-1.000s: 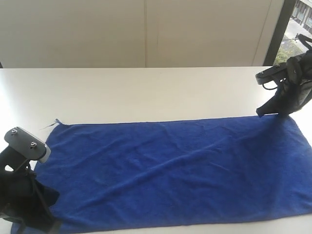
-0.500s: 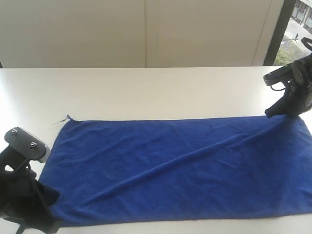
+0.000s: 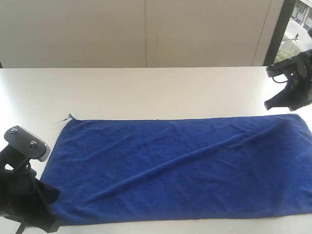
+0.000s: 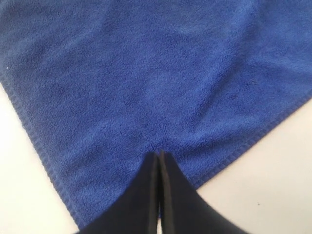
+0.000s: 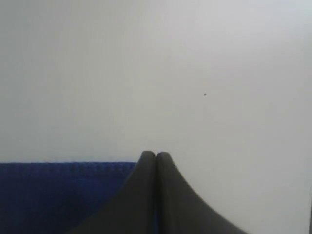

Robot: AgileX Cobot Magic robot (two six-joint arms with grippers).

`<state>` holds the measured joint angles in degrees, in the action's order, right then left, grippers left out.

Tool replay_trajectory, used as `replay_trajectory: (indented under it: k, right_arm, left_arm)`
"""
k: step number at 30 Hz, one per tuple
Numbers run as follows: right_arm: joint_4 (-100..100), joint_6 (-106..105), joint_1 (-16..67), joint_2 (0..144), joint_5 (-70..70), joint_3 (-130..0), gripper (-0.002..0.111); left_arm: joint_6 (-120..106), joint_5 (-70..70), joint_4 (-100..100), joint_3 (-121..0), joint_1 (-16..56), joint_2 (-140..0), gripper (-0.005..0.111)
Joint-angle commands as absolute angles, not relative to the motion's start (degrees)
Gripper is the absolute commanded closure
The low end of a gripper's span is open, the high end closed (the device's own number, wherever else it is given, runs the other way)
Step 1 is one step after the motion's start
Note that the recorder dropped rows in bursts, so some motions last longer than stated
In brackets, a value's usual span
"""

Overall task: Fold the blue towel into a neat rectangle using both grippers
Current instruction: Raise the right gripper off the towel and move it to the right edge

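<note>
Left arm pose: The left gripper (image 3: pixel 48 220) is set low at the near left corner of the blue towel (image 3: pixel 180 165), with its fingers pointed down toward the cloth.
Left pincer: The jaws are seen pressed together in the left wrist view, with the tips (image 4: pixel 158 156) held above the towel (image 4: pixel 146 73) just inside its hemmed corner. Whether any cloth is pinched cannot be told.
Right arm pose: The right gripper (image 3: pixel 269 104) is held at the far right, just beyond the towel's far right corner.
Right pincer: The jaws are closed and nothing is held. The tips (image 5: pixel 156 155) are placed over the bare table (image 5: pixel 146 73), just past the towel's hem (image 5: pixel 58 195).
Towel position: The towel is spread flat across the near half of the table (image 3: pixel 146 90). A diagonal crease (image 3: pixel 195 153) is noted from the near left corner to the far right corner.
Edges: The near hem is laid close to the table's front edge. A loose thread (image 3: pixel 69 116) is noted at the far left corner.
Open room: Bare tabletop is found between the far hem and the wall (image 3: pixel 146 34).
</note>
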<state>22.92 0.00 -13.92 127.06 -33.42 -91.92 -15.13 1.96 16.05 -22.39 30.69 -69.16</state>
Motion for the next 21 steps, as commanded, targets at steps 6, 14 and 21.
replay_trajectory:
  k: [6,14,21]
  right_arm:
    - [13.87,-4.58,-11.39,118.2,-35.31,-91.87,0.108]
    - [3.96,-9.71,-10.66,114.18,-39.37,-88.06,0.108]
    - [1.21,-10.3,-10.45,106.29,-36.95,-74.63,0.108]
  left_arm:
    - [-14.75,2.06,16.27,-22.16,30.93,-68.68,0.107]
    - [-10.23,2.04,16.27,-22.16,30.93,-68.68,0.107]
    - [-0.99,5.48,16.27,-22.16,30.93,-68.68,0.107]
